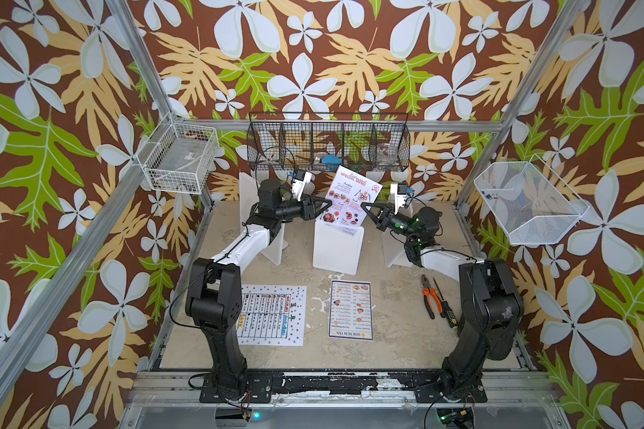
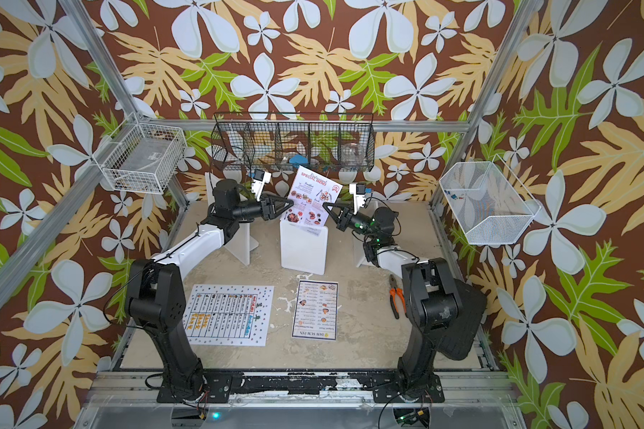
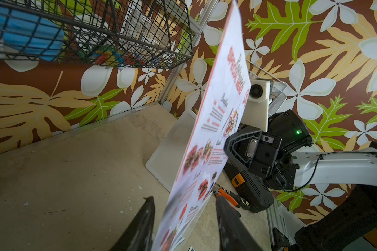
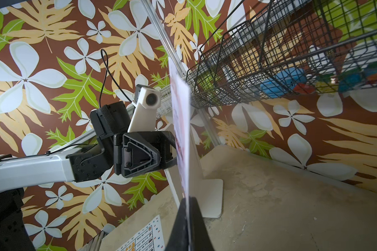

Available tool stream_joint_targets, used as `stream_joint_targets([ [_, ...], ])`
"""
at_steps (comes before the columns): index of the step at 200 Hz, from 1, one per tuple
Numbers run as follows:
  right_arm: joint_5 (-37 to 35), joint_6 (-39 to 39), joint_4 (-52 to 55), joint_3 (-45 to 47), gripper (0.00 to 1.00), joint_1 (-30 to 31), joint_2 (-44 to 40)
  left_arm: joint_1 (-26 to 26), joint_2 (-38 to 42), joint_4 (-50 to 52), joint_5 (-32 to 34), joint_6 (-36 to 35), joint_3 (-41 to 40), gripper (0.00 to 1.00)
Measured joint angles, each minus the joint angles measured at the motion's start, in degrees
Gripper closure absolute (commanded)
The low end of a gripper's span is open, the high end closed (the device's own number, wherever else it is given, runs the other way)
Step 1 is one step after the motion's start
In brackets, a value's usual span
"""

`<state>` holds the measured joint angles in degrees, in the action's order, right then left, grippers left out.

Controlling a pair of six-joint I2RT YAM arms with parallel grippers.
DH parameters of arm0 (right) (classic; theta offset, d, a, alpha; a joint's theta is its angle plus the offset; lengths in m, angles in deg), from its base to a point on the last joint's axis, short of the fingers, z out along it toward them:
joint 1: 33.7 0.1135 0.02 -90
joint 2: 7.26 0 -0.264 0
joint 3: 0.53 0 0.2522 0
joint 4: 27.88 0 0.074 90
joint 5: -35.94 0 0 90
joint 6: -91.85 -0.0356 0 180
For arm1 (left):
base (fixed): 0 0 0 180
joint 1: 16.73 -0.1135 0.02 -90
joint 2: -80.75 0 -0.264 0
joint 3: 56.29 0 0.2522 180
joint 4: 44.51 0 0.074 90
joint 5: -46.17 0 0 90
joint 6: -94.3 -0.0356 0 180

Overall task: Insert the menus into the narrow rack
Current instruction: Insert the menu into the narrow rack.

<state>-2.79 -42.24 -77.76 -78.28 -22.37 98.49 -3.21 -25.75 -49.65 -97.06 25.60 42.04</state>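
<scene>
While both arms reach in over the table (image 1: 395, 334), how do they stand? (KM)

Both stretched forward and turned inward, facing each other across the SPECIAL MENU (image 1: 352, 197). At that sheet's right edge the right gripper (image 1: 367, 208) has its jaws closed on the paper. At the opposite edge the left gripper (image 1: 324, 206) has its jaws apart. (RT)

Sheet position? (KM)

Upright, slightly tilted, lower edge at the top of the white rack (image 1: 337, 249). How far in it goes I cannot tell. (RT)

Differences between views? (KM)

Left wrist view: the fingers (image 3: 139, 226) straddle the sheet, neither clearly touching it, which is not evident from above. Right wrist view: the sheet is edge-on, clamped between that gripper's fingers (image 4: 176, 230). In a top view a screwdriver (image 1: 443, 305) lies just beside the pliers (image 1: 431, 297). In a top view the right arm covers it and only the pliers (image 2: 396, 297) show. (RT)

Counts? (KM)

Menus: three. One is held; two lie flat near the arm bases, the dotted-border sheet (image 1: 272, 315) and DIM SUM INN (image 1: 350, 310). Rack: one. Arms: two. Pliers: one pair. Screwdriver: one. (RT)
</scene>
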Motion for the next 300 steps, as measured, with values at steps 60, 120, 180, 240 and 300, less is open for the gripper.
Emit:
stream_joint_targets([
  [60,3.39,2.64,4.57,-1.70,1.00,-0.52,0.00,0.00,0.00,0.04,0.00,-0.02,0.00,0.54],
  [120,6.03,6.93,10.99,-4.39,1.00,-0.70,0.00,0.00,0.00,0.31,0.00,-0.24,0.00,0.52],
  [180,7.37,11.72,18.45,-5.97,1.00,-0.94,-1.09,0.00,0.00,0.72,0.07,-0.46,0.44,0.46],
  [240,8.15,17.75,26.53,-8.48,1.00,-1.31,-2.10,0.00,0.00,1.07,0.11,-0.63,0.44,0.46],
  [300,8.79,23.89,34.77,-12.02,1.00,-1.31,-2.14,0.00,0.00,1.07,0.11,-0.66,0.44,0.44],
])
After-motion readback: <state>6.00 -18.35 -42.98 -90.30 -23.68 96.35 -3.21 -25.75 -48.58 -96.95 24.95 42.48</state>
